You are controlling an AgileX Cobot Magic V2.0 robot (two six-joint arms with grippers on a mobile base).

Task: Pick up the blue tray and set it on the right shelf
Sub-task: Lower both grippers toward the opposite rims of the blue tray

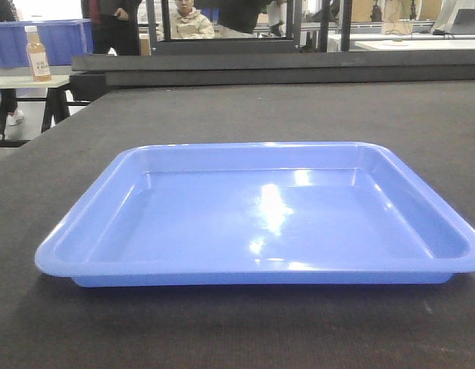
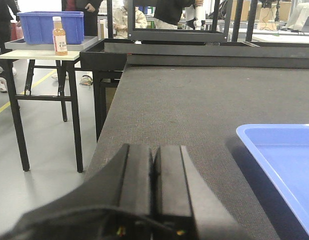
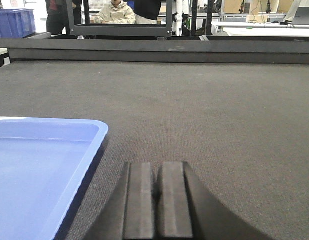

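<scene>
1. While both black two-fingered end effectors rest low over the table, we log the left gripper (image 2: 154,150) and the right gripper (image 3: 157,167) with pads pressed together, holding nothing.
2. Large, shallow, glossy periwinkle-blue plastic tray (image 1: 260,215): flat on the dark grey textured tabletop (image 1: 222,108), just right of the left gripper and just left of the right gripper, not touched by either.
3. Right shelf: not in view.
4. Risks, as we judge them: closed jaws shoving the rim sideways; the slick flared rim slipping from a pinch; a one-sided lift tipping the tray.

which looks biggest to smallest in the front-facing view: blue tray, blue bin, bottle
1. blue tray (nearest the camera, so its real lead is unsure)
2. blue bin, far back
3. bottle in front of it
</scene>
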